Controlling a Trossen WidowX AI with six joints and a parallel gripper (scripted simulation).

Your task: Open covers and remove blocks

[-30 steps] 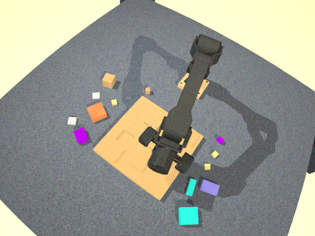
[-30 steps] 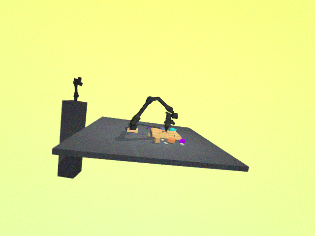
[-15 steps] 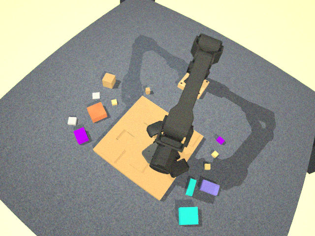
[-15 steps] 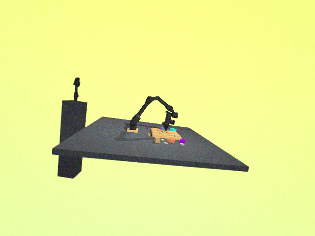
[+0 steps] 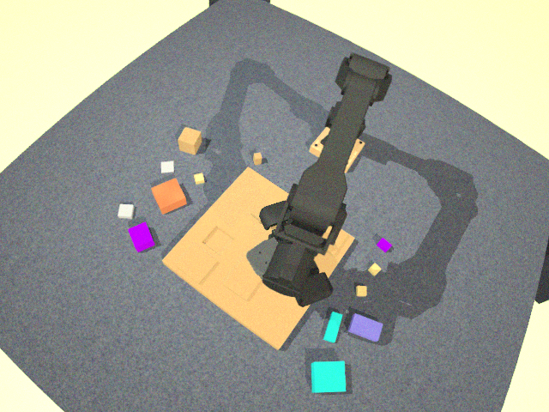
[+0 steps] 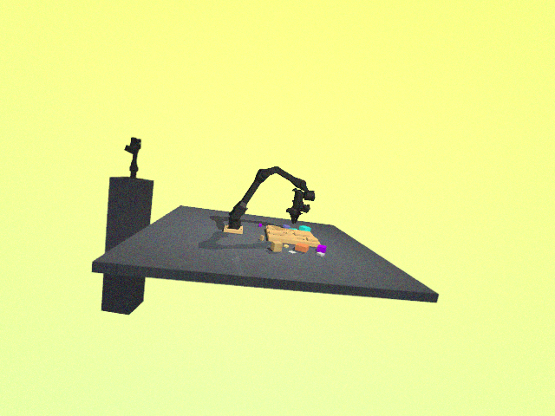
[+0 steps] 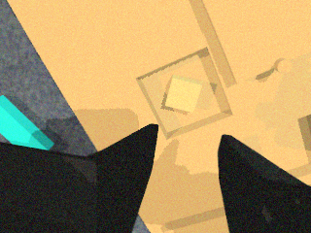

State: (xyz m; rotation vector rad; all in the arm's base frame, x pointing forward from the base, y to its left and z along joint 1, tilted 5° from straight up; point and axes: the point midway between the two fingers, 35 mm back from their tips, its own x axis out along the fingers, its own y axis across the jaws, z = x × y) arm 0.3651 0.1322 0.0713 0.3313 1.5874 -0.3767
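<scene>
The wooden puzzle board (image 5: 266,324) (image 6: 309,242) (image 7: 121,29) lies flat on the table. In the wrist view a square well stands uncovered, with a pale yellow block (image 7: 185,93) inside, slightly turned and clear of the walls. My gripper (image 7: 189,138) (image 6: 294,221) is partly open and empty above the board. Its fingertips appear just below the well in the wrist view. A straight groove (image 7: 214,44) runs beside the well. Small pale yellow blocks (image 5: 199,178) (image 5: 374,269) (image 5: 361,290) rest on the table off the board. The arm hides much of the board; cover edges are hard to tell.
Left of the board lie an orange block (image 5: 169,195), a purple block (image 5: 141,237), white pieces (image 5: 166,166) (image 5: 126,210) and tan blocks (image 5: 190,141) (image 5: 257,158). Right are cyan blocks (image 5: 333,327) (image 5: 328,377), a violet block (image 5: 365,327) and a small purple block (image 5: 383,245).
</scene>
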